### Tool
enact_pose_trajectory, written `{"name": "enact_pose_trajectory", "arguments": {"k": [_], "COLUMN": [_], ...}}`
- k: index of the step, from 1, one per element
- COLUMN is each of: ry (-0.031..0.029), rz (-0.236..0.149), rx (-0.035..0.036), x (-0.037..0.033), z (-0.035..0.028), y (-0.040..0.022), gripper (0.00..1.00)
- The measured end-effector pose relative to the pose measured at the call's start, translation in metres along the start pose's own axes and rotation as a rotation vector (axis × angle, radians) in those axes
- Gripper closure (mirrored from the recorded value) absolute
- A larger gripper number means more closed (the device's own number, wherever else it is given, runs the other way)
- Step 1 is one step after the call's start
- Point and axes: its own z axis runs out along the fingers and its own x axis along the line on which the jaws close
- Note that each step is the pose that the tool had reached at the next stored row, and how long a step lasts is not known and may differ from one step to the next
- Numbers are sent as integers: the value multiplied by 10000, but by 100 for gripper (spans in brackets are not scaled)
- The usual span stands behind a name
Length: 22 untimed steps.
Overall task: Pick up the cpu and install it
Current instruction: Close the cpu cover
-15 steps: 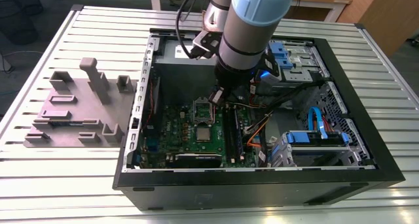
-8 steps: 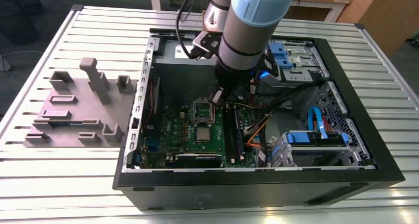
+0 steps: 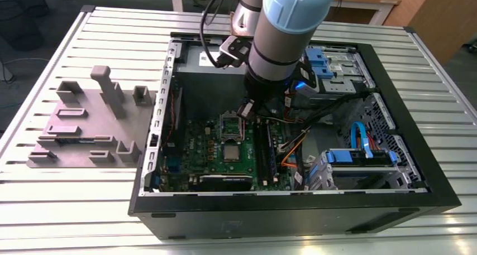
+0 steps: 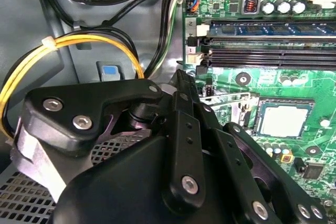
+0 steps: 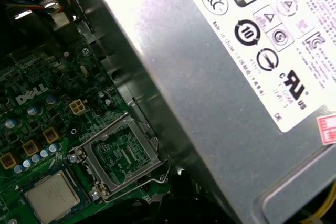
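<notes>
The robot's hand [image 4: 181,129] hangs inside the open computer case [image 3: 417,171]; it is closed and holding nothing. Just beyond it, the cpu [image 5: 52,196] already sits in its socket, retention frame [image 5: 123,156] raised. Doing this well means confirming it lies flat. A certification label [image 5: 262,40] is nearby.

One open computer case [image 3: 372,205] sits on one slatted table [image 3: 75,210], holding one green motherboard [image 3: 212,154] with one cpu [image 3: 232,153] and one power supply [image 5: 220,87]. To the exterior view's left, one grey fixture tray [image 3: 82,149] carries several upright grey blocks [image 3: 111,90]. One robot arm [image 3: 287,32] reaches in.
</notes>
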Motion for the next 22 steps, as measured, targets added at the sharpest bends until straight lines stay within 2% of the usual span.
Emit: {"name": "enact_pose_trajectory", "arguments": {"k": [11, 18, 19, 22], "ry": [-1, 17, 35, 144], "rz": [-1, 3, 4, 13], "rx": [-2, -9, -1, 46], "x": [10, 14, 14, 17], "z": [48, 53, 55, 55], "y": [-3, 3, 4, 7], "gripper": [90, 90, 90, 90]}}
